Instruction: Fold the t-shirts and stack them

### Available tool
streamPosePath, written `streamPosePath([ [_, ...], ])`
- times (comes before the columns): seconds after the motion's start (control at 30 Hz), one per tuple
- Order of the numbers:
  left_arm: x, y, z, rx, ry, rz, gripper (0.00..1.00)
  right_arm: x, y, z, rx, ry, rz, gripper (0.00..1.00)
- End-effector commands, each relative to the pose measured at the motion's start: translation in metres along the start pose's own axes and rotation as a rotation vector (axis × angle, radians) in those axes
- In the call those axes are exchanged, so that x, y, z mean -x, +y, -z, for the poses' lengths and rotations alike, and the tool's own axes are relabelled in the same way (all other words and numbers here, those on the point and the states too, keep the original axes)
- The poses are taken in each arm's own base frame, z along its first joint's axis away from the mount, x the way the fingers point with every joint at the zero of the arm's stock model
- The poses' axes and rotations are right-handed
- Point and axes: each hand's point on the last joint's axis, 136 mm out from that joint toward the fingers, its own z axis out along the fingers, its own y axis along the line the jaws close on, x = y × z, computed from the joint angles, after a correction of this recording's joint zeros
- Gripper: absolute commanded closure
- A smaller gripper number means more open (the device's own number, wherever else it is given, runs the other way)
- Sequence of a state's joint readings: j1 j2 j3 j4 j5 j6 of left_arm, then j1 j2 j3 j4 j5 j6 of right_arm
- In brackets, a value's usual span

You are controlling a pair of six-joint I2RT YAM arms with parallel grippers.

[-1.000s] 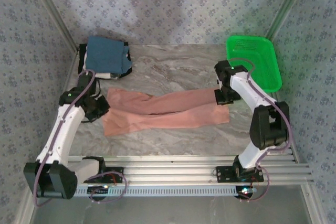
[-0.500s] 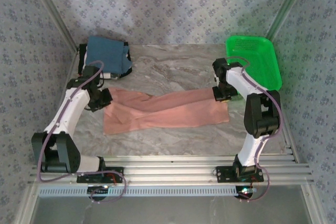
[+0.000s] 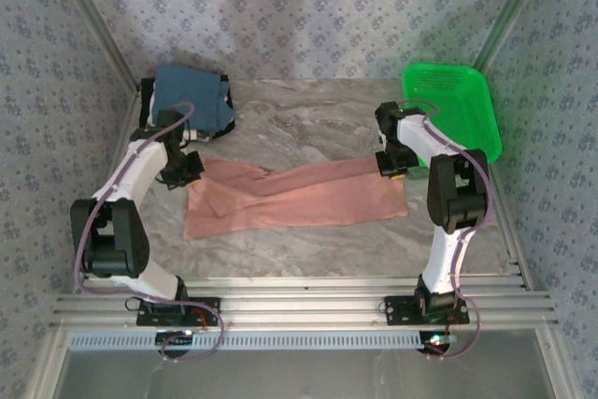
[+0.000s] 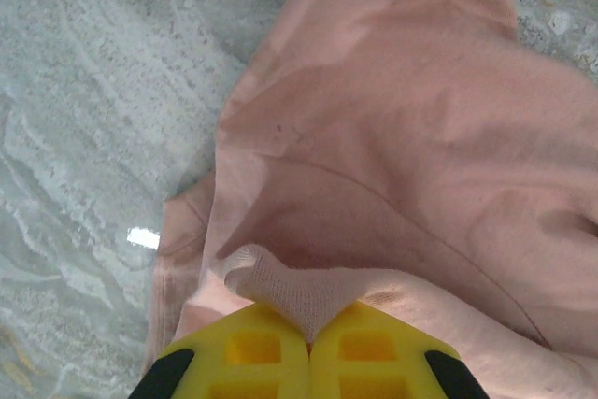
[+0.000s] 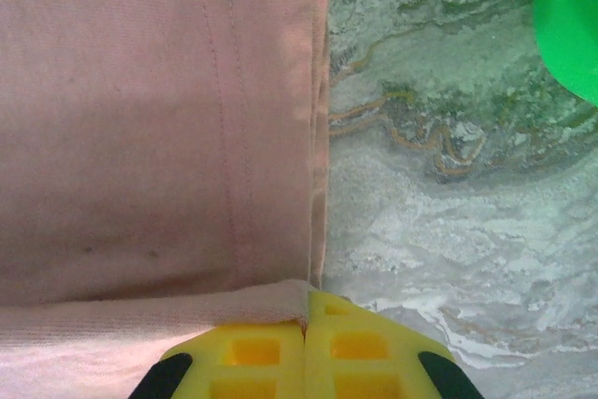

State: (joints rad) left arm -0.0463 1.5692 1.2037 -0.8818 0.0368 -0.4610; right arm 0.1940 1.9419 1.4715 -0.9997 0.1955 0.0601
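A salmon-pink t-shirt [image 3: 299, 198] lies stretched across the middle of the marble table, folded lengthwise. My left gripper [image 3: 192, 171] is shut on its left end, and in the left wrist view a pinch of pink cloth [image 4: 299, 292] sits between the yellow fingers [image 4: 243, 352]. My right gripper [image 3: 392, 167] is shut on the shirt's right edge; the hem [image 5: 271, 301] is caught between the yellow fingers [image 5: 364, 352]. A stack of folded t-shirts [image 3: 192, 100], blue on top, rests at the back left corner.
A green plastic mesh basket [image 3: 453, 109] stands at the back right, just beyond the right arm. Patterned walls close in the table on three sides. An aluminium rail [image 3: 299, 292] runs along the near edge.
Both grippers have moved away from the near edge toward the back, carrying the shirt's upper layer with them. The arms now reach further over the table.
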Motion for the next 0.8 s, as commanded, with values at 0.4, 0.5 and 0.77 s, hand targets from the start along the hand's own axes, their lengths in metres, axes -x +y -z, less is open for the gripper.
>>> streamPosePath([
  [0.4,0.039,-0.034,-0.004,-0.12,-0.021,0.029,0.53,0.039,0.011,0.007,0.122,-0.046,-0.09,0.6],
  [0.5,0.044,-0.047,0.025,-0.212,-0.063,0.079,0.45,0.061,0.015,0.05,0.203,-0.164,-0.105,0.47],
  [0.77,-0.024,-0.045,0.065,-0.412,-0.034,0.261,0.27,0.043,0.058,0.18,0.573,-0.485,-0.011,0.06],
])
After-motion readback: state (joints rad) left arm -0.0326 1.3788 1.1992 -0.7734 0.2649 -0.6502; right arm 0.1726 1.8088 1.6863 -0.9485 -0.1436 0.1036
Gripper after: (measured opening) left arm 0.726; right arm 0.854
